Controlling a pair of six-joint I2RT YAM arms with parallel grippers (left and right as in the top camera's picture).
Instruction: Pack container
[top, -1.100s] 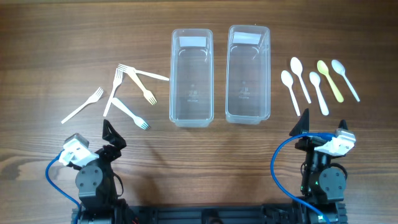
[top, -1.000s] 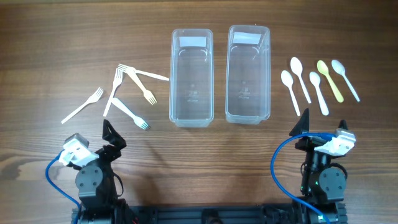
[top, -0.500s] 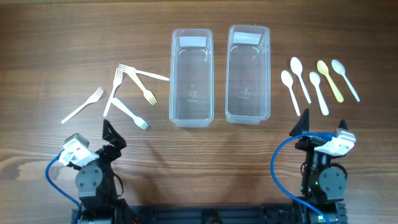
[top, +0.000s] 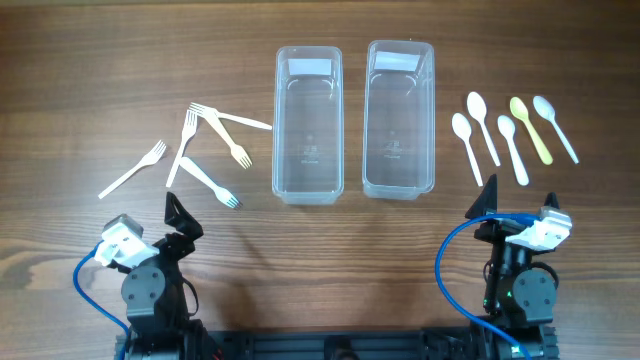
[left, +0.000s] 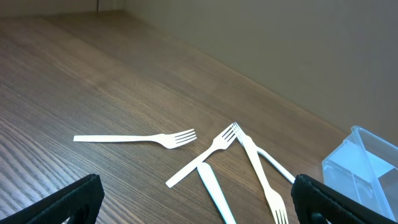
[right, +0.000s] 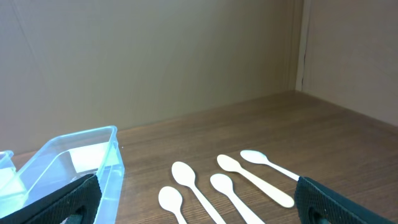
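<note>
Nothing has moved since a second ago: both arms sit parked, left gripper (left: 199, 202) and right gripper (right: 199, 200) spread wide and empty. Forks (top: 205, 140) lie left of the two empty containers (top: 308, 125), spoons (top: 510, 130) to their right. Packing has not begun; the next move, I judge, is reaching out to one thin handle and pinching it.

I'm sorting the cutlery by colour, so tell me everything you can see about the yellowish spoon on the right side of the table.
The yellowish spoon looks like one piece of pale yellow-green plastic, the only tinted one beside four white spoons. It lies flat on the wooden table, second from the right in the row, its bowl at the far end and its handle slanting back toward the robot's right. It appears to touch no neighbour, and nothing holds it.
</note>
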